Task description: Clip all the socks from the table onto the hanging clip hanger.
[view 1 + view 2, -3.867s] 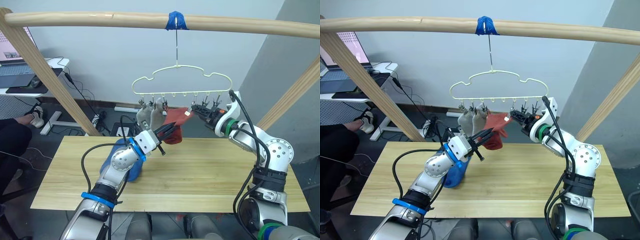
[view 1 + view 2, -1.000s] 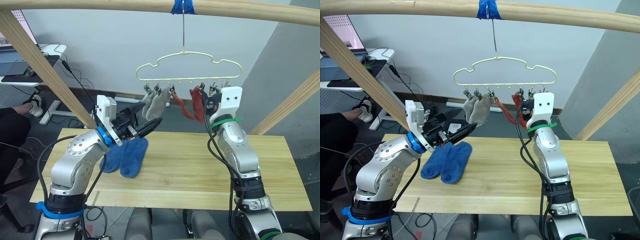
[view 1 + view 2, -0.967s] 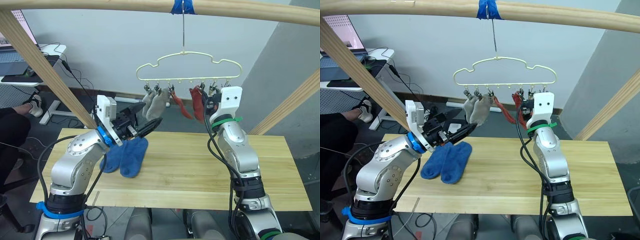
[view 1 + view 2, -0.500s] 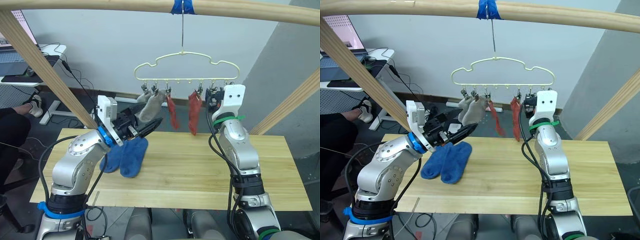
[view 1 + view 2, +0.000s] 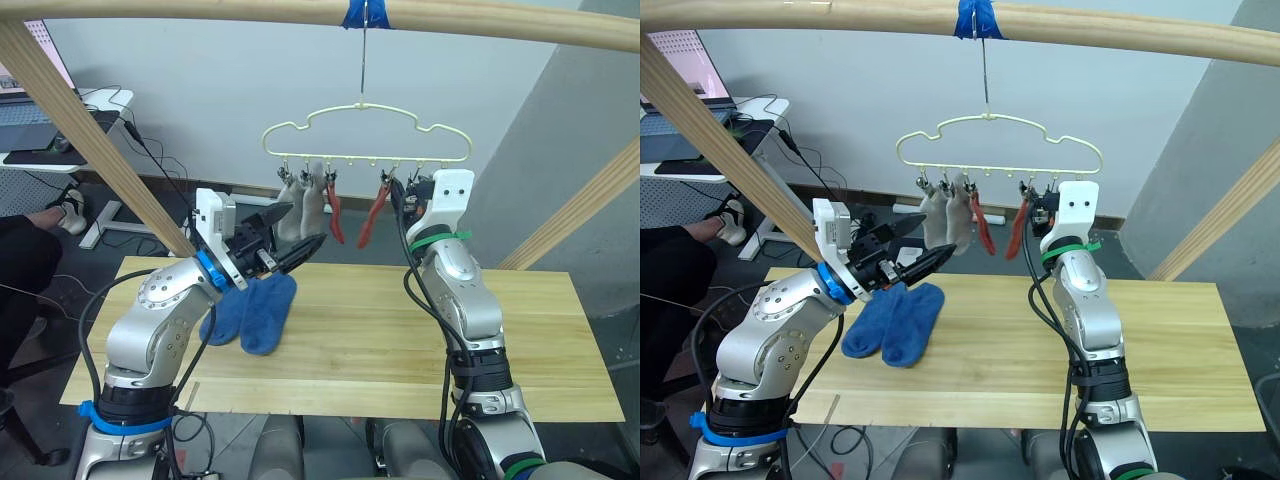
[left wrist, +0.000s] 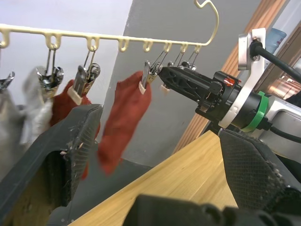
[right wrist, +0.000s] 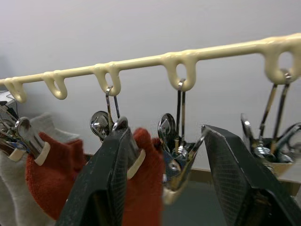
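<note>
My left gripper (image 5: 300, 246) is raised over the left part of the table (image 5: 400, 370), fingers spread wide with nothing between them, just below the grey socks (image 5: 303, 205). My right gripper (image 7: 164, 155) is up at the clip hanger (image 5: 365, 135) in the upper middle of the frame, fingers partly open around a hanging clip (image 7: 176, 160), gripping nothing. Two grey and two red socks (image 5: 352, 210) hang from the hanger's left and middle clips; the clips at the right end are bare. The two blue socks (image 5: 250, 312) lie side by side on the left part of the table. The right half of the tabletop is open wood out to its edge.
</note>
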`<state>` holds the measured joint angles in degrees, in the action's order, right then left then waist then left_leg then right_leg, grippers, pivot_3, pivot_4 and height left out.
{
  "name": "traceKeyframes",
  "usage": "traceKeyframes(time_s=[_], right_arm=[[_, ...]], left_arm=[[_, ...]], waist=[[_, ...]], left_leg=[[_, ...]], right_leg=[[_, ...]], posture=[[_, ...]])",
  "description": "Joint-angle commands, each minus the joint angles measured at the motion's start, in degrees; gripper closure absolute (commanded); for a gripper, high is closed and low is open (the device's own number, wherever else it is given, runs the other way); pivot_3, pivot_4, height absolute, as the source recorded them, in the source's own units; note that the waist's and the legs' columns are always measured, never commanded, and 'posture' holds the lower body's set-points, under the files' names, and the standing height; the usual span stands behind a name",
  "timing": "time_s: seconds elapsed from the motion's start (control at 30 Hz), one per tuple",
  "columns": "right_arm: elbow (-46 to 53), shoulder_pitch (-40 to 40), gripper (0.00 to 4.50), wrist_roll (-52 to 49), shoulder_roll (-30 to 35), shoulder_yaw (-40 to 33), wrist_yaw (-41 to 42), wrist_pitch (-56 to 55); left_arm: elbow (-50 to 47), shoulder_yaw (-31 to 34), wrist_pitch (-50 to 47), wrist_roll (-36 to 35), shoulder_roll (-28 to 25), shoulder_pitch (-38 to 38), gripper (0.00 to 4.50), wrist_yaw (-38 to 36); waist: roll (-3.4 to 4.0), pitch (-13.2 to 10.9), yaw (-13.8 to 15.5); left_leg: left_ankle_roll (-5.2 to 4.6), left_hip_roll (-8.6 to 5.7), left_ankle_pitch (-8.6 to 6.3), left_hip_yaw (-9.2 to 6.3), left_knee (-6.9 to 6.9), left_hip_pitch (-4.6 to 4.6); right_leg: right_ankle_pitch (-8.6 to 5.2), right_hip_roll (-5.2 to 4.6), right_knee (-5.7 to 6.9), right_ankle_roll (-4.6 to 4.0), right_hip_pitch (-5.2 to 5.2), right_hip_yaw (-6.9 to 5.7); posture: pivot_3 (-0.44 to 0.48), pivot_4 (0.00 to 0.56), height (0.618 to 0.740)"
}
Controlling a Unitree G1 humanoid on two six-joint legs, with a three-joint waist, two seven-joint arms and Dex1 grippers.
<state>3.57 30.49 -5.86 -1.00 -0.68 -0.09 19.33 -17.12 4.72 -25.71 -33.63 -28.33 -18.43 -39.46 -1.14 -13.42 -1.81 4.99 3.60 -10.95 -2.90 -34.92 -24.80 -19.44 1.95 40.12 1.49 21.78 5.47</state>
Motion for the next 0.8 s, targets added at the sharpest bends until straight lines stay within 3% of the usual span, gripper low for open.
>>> traceKeyframes(time_s=[0.03, 0.8], right_arm=[[1.16, 1.72, 1.99, -0.97, -0.61, -0.21, 0.51, -0.79], [-0.88, 3.51, 1.99, -5.24, -3.18, -0.89, 2.50, 0.40]], left_arm=[[-1.01, 0.75, 1.35, 0.34, 0.14, 0.06, 0.00, -0.18], [-1.51, 0.64, 2.14, 2.38, 0.41, 0.93, 0.00, 0.21]], waist=[[0.00, 0.00, -0.01], [0.00, 0.00, 0.01]], left_leg=[[0.00, 0.00, 0.00, 0.00, 0.00, 0.00], [0.00, 0.00, 0.00, -0.01, -0.01, 0.00]], right_leg=[[0.00, 0.00, 0.01, 0.00, 0.00, 0.00], [0.00, 0.00, 0.08, 0.00, 0.01, 0.00]], posture=[[0.033, 0.199, 0.740], [0.053, 0.208, 0.740]])
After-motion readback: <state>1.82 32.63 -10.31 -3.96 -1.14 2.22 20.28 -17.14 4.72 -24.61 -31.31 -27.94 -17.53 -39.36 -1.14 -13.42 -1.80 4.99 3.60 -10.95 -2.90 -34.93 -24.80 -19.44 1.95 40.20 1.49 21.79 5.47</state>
